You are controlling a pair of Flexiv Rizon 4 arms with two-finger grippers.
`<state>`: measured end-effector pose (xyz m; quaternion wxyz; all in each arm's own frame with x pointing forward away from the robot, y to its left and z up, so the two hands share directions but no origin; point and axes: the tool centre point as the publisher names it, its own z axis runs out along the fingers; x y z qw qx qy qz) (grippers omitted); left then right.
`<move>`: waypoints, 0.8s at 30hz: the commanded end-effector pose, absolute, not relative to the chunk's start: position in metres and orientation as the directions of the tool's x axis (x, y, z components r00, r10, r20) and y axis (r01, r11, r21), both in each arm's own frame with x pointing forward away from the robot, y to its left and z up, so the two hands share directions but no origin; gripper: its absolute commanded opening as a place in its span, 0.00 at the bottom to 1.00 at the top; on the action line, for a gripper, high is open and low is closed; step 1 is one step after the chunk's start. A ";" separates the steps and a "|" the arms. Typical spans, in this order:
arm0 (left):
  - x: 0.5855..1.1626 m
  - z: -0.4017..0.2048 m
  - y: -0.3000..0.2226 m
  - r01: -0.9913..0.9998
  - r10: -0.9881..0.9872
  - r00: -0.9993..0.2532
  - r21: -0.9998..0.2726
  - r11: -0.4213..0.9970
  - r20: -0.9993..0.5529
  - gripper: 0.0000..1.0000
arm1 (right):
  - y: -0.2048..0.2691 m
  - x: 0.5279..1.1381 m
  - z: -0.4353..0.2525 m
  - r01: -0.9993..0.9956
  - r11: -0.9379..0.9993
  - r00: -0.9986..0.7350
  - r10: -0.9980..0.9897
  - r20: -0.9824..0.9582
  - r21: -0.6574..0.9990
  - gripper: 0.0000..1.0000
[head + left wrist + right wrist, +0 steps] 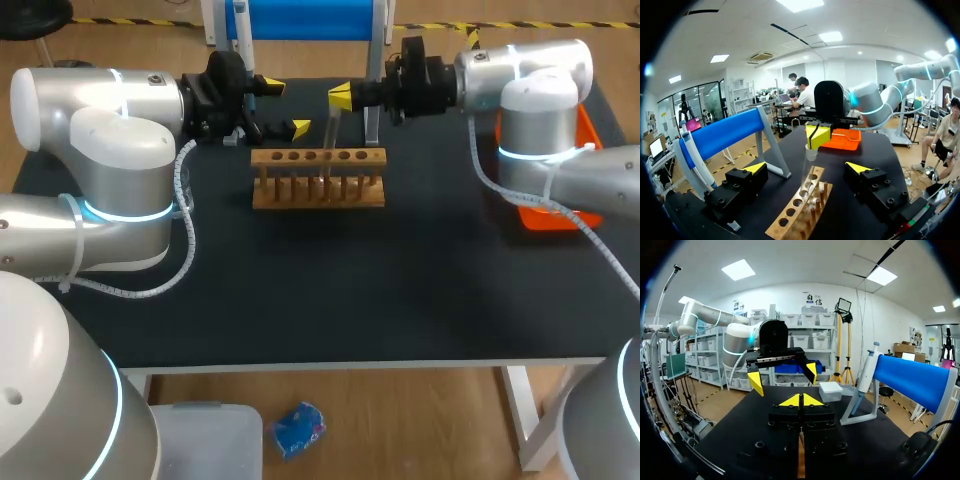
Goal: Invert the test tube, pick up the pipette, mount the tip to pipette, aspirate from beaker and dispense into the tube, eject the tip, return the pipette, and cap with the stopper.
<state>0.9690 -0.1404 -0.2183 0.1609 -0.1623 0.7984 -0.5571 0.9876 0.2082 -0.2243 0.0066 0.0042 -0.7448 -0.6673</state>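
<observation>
Fingers of the right gripper point(340, 97) are closed just above the top of the test tube point(328, 150), which stands upright with its lower end in the wooden rack point(318, 190) toward the far side of the tabletop point(400, 290). The left gripper point(286, 107) hangs just beside it, fingers spread and holding nothing. The inverting step appears to be in hand. Next, the pipette point(867, 371), resting on its blue stand point(910, 377), calls for a free gripper.
</observation>
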 end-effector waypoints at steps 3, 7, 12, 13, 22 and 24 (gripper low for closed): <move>0.969 -0.220 -0.141 -0.077 -0.440 -0.895 -0.943 0.324 -0.078 1.00 | 0.210 0.988 -0.237 0.015 0.118 -1.000 -0.014 0.016 0.993 0.00; 0.969 -0.220 -0.141 -0.077 -0.440 -0.895 -0.943 0.324 -0.078 1.00 | 0.210 0.988 -0.241 0.028 0.116 -1.000 -0.011 0.030 0.993 0.00; 0.969 -0.220 -0.141 -0.077 -0.440 -0.895 -0.943 0.324 -0.078 1.00 | 0.210 0.989 -0.244 0.046 0.109 -0.999 -0.005 0.047 0.993 0.00; 0.969 -0.220 -0.141 -0.077 -0.440 -0.895 -0.943 0.324 -0.078 1.00 | 0.210 0.988 -0.244 0.048 0.110 -0.999 -0.004 0.049 0.993 0.00; 0.969 -0.220 -0.141 -0.077 -0.440 -0.895 -0.943 0.324 -0.078 1.00 | 0.207 0.989 -0.231 0.032 0.100 -0.999 0.007 0.031 0.994 0.00; 0.969 -0.220 -0.141 -0.077 -0.440 -0.895 -0.943 0.324 -0.078 1.00 | 0.207 0.990 -0.225 0.023 0.096 -1.000 0.008 0.022 0.995 0.00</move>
